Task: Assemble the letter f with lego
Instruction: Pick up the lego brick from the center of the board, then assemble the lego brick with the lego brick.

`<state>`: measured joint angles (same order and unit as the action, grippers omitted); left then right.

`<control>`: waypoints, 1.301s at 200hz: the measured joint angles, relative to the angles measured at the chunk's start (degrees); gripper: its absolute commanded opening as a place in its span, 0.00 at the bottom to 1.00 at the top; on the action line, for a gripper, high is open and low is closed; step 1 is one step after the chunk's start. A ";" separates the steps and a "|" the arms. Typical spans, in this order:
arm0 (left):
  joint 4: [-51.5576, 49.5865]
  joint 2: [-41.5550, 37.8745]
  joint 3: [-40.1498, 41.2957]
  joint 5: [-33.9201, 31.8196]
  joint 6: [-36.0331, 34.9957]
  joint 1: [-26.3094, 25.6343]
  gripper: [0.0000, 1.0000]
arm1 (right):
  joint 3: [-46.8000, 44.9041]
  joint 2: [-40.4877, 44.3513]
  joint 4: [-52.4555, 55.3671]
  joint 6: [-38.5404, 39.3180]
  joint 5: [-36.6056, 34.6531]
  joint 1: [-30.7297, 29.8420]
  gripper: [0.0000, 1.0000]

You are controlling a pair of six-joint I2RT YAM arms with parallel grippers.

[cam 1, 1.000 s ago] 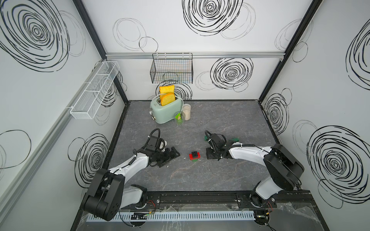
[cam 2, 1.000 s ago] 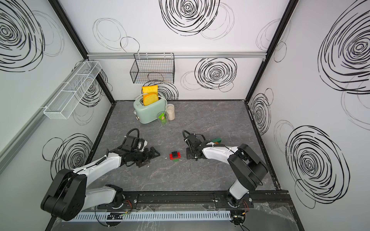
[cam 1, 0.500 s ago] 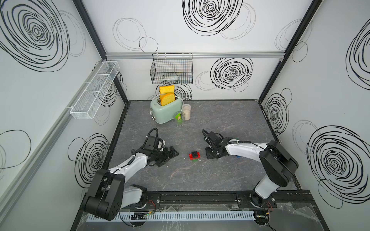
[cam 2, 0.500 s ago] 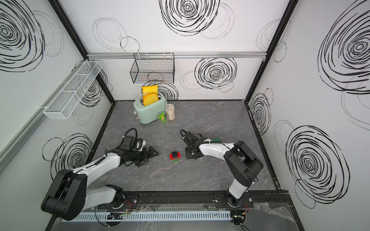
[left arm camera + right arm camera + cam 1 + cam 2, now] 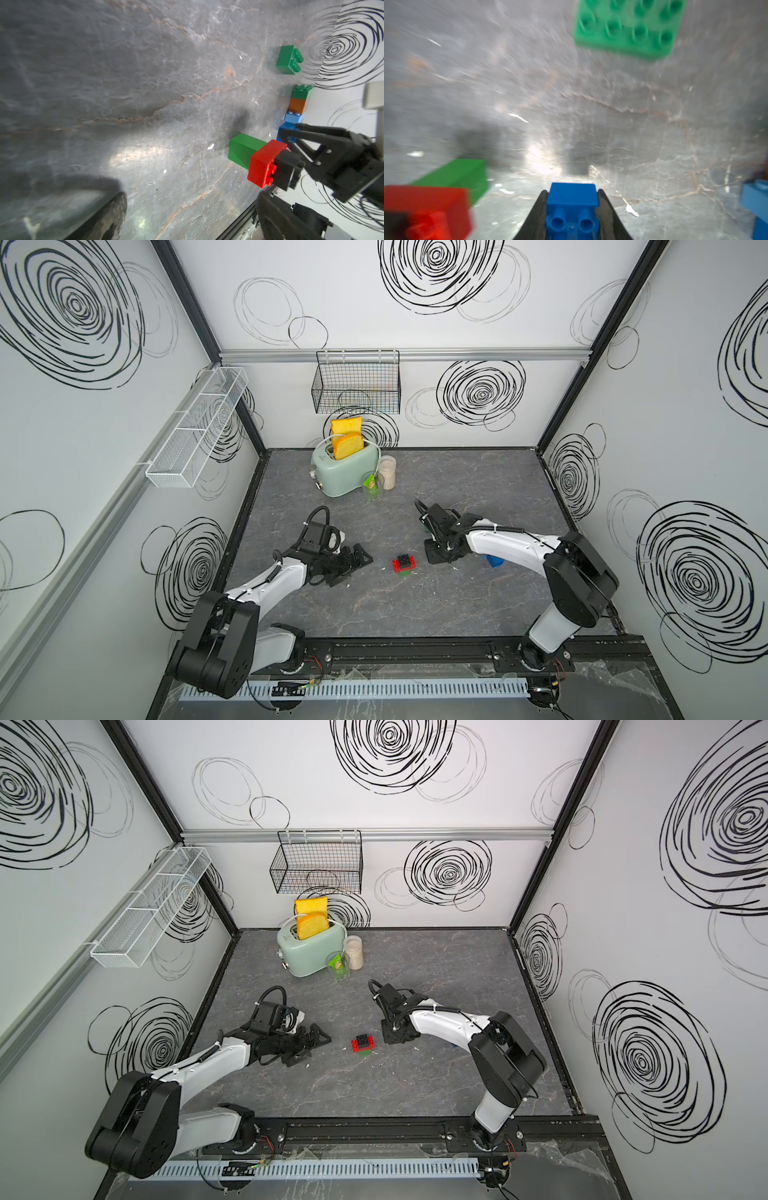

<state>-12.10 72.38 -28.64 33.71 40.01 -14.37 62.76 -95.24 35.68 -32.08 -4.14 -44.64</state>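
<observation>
The blue brick (image 5: 572,199) is clamped between the two fingers (image 5: 536,216) of the right tool (image 5: 572,193), with its two studs facing the wrist camera. It sits low over the grey worktop (image 5: 591,93); whether it touches the surface cannot be told. Just beside it, on the left arm's side, stands a small stack (image 5: 404,565) (image 5: 363,1045). This is a green brick (image 5: 242,148) on the worktop, a red brick (image 5: 264,162) on that and a black brick (image 5: 284,172) on top.

On the held brick's other side, partly under the right arm, a row (image 5: 298,106) of green, orange and light blue bricks lies on its side, joined end to end. A loose green brick (image 5: 627,27), eight studs up, lies alone farther toward the back, well apart from the stack.

The left tool (image 5: 353,568) is low over the worktop with its jaws spread wide. It points at the stack from the side opposite the right tool, near it but not touching.

At the back stands a mint toaster (image 5: 340,479) with two slices of toast (image 5: 347,439) sticking up. A clear cup (image 5: 371,497) and a jar (image 5: 388,475) stand just beside it. A black wire basket (image 5: 356,385) hangs on the rear wall and a white mesh rack (image 5: 195,431) on the left wall
</observation>
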 measured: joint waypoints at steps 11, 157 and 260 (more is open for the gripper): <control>1.40 0.00 0.33 0.94 0.02 -1.27 0.99 | 4.00 0.04 2.23 0.07 0.17 -0.46 0.32; 16.81 5.11 2.78 6.38 3.85 -9.01 0.99 | 22.71 -7.26 14.64 0.87 2.56 -12.20 0.32; 16.92 5.20 2.80 6.78 4.13 -8.98 0.99 | 20.17 -7.48 13.25 0.22 2.16 -12.20 0.32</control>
<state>4.82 77.58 -25.85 40.49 44.14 -23.35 82.94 -102.72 48.93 -31.86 -1.98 -56.84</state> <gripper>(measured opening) 0.994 0.336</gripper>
